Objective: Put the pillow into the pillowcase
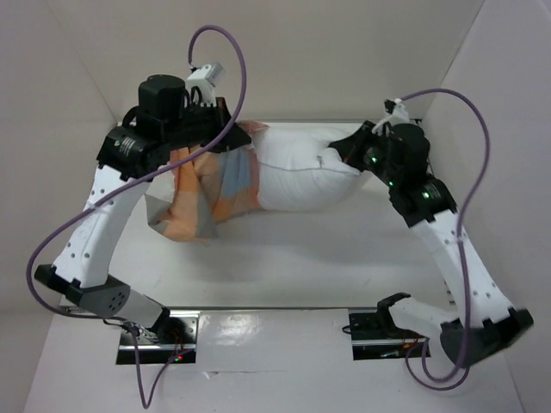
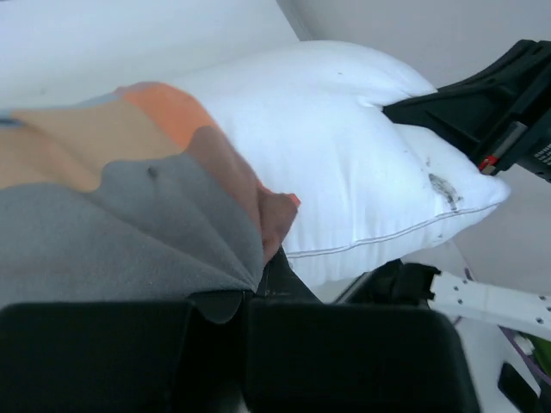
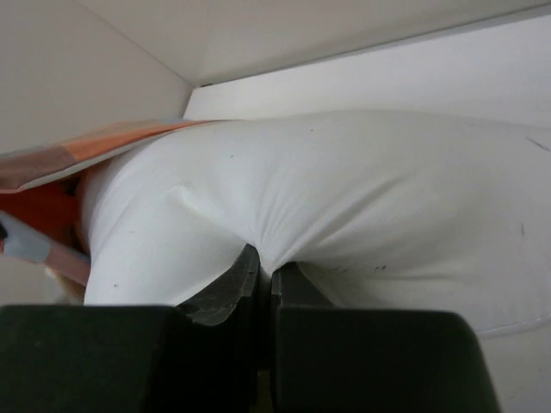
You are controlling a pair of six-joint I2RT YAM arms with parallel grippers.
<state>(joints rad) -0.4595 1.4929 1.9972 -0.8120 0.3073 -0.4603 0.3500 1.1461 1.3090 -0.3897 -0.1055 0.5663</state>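
Observation:
The plump white pillow [image 1: 301, 168] is held up in the air above the table, its left end inside the checked orange, grey and blue pillowcase [image 1: 202, 194]. My left gripper [image 2: 258, 288] is shut on the pillowcase's gathered edge [image 2: 155, 224], with the pillow [image 2: 344, 146] just beyond it. My right gripper [image 3: 269, 275] is shut on a pinch of the pillow's white fabric [image 3: 344, 189] at its right end; the pillowcase's orange edge [image 3: 77, 163] shows at far left. In the top view the left gripper [image 1: 219, 129] is over the pillowcase's opening and the right gripper [image 1: 337, 155] is at the pillow's right end.
White walls enclose the table at the back and both sides, close behind the pillow. A purple cable [image 1: 232, 52] loops over the left arm, another [image 1: 482, 146] over the right. The arm bases [image 1: 164, 331] sit at the near edge.

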